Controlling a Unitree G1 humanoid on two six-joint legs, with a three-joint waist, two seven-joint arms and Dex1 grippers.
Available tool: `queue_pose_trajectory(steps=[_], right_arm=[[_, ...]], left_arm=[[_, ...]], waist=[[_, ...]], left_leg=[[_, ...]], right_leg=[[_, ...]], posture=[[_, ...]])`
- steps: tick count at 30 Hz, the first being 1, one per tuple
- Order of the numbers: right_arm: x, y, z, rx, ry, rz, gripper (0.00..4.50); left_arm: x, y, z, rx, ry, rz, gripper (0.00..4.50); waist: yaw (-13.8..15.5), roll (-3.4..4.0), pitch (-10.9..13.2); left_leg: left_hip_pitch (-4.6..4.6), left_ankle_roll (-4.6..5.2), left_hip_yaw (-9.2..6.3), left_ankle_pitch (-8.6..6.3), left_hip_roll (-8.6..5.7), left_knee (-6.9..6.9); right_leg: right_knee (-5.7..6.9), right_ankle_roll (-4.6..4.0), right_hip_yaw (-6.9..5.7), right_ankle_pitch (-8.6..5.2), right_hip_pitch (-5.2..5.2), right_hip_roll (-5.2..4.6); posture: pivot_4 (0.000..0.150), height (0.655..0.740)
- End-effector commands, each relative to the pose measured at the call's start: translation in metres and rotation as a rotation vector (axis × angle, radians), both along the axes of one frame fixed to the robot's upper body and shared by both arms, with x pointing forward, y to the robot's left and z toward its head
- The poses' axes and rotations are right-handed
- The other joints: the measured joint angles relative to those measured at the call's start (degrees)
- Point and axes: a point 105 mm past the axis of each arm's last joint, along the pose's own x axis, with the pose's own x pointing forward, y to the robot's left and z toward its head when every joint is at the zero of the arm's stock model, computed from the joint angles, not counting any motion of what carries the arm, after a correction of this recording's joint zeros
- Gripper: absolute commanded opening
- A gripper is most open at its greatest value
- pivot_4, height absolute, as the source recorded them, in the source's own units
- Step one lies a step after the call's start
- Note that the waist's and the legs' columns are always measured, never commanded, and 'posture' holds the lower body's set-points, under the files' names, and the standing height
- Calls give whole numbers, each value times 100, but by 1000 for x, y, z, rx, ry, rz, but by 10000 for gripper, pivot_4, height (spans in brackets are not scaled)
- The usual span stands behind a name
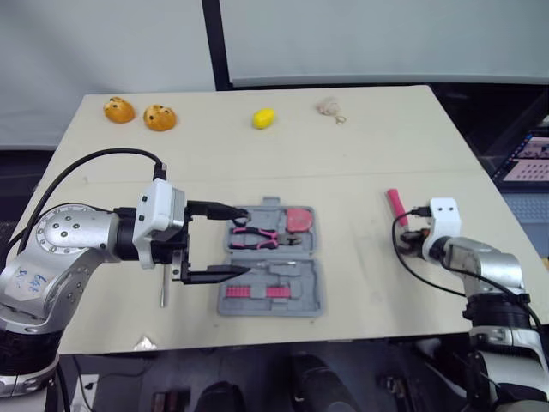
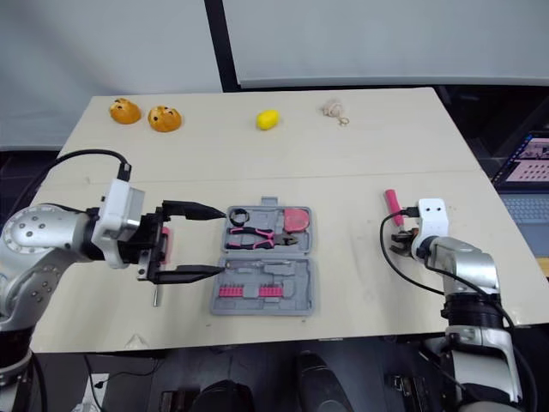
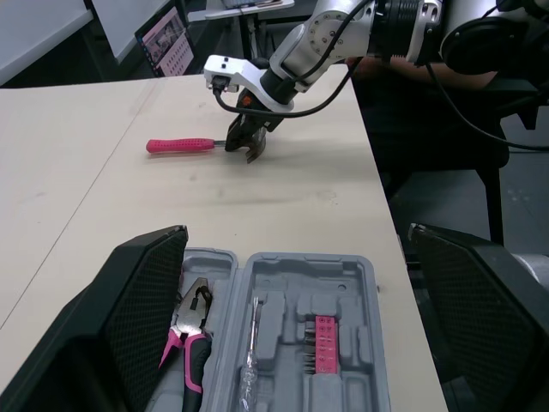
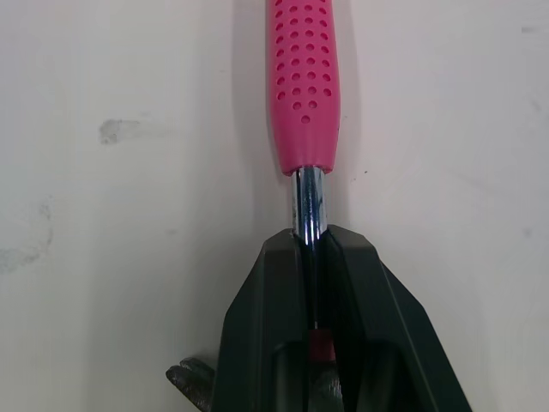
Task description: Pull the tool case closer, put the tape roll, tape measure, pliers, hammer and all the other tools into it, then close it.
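Case point(image 1: 306, 283) sits open near the front edge of the table point(image 1: 360, 154), about in the middle. The near half has a row of pink bits point(image 1: 257, 293) and a slim metal tool point(image 3: 251, 343) next to them. The far half has the pliers point(image 1: 257, 236), pink grips and all. A reddish rounded thing in its far right corner looks like the tape measure point(image 1: 298, 221). There's a small black ring point(image 2: 238, 215) at the far left corner, could be the tape roll, honestly can't tell.

Left gripper point(image 1: 245, 239) comes in from the left at the case's left side with its fingers spread wide and nothing between them. One finger is over the far half and the other over the near half.

Just left of the case, under that arm, a thin tool point(image 2: 157, 287) with a pink handle lies on the table, outside the case.

Over on the right, well apart from the case, the right gripper point(image 4: 310, 245) is pinched onto the metal shaft of the hammer point(image 4: 305, 103). The pink handle points away toward the far side and lies flat on the table. The head is hidden under the fingers.

Way at the far edge there are two orange things point(image 1: 119, 110) point(image 1: 159, 117) on the left, then a yellow one point(image 1: 263, 118), then a small beige lump point(image 1: 328, 107) right of it.
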Motion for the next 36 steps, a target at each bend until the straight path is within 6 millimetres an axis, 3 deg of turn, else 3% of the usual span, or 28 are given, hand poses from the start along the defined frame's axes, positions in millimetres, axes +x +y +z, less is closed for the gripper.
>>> queue_pose_trajectory(steps=[1, 5, 9, 11, 14, 18, 26, 36], right_arm=[[1, 11, 39, -39, -94, 131, 230], [-14, 43, 62, -140, -86, 413, 230], [-41, 83, 76, -276, -28, 747, 230], [-59, 126, 88, -277, 6, 966, 230], [-82, 163, 88, -318, 85, 1185, 230], [-100, 193, 76, -354, 156, 1350, 230], [-95, 229, 49, -456, 166, 1427, 230], [-93, 241, 36, -519, 181, 1457, 230]], left_arm=[[0, 9, 2, 30, -29, 13, 45000], [0, 24, -9, 83, 9, 42, 45000], [-10, 45, -39, 246, 62, 22, 45000], [-12, 58, -54, 281, 113, 43, 45000], [-14, 72, -68, 315, 152, 62, 45000], [-15, 84, -79, 347, 169, 81, 45000], [-14, 95, -89, 385, 146, 112, 45000], [-15, 107, -95, 428, 131, 146, 45000]], waist=[[-2, 1, 1], [-13, 37, 24], [-17, 41, 30], [-26, 41, 39], [-53, 40, 46], [20, 36, 45], [-27, 29, 42], [-157, 29, 42]], left_leg=[[0, 0, 0, 0, 0, 0], [0, 0, 0, 0, 0, -5], [-1, 0, -5, 0, 2, -13], [-1, 0, -8, 0, 2, -13], [-4, 2, -8, -1, 3, 3], [-18, 6, -28, -4, 5, 8], [-106, 24, -23, -13, 2, 61], [-104, 20, -23, -11, 3, 55]], right_leg=[[0, 0, 0, 0, 0, 0], [0, 0, 5, 0, -6, 1], [-2, -2, 4, -1, -12, 4], [-5, -3, 2, -2, -11, 4], [7, -3, 5, -1, -16, 3], [-1, -10, -16, -5, -18, -3], [26, -2, -22, -1, -102, -17], [41, -14, -26, -7, -110, -17]], posture=[[1500, 7400], [1500, 7400], [1500, 7400], [1500, 7400], [1500, 7400], [1500, 7400], [1500, 7400], [1500, 7400]])
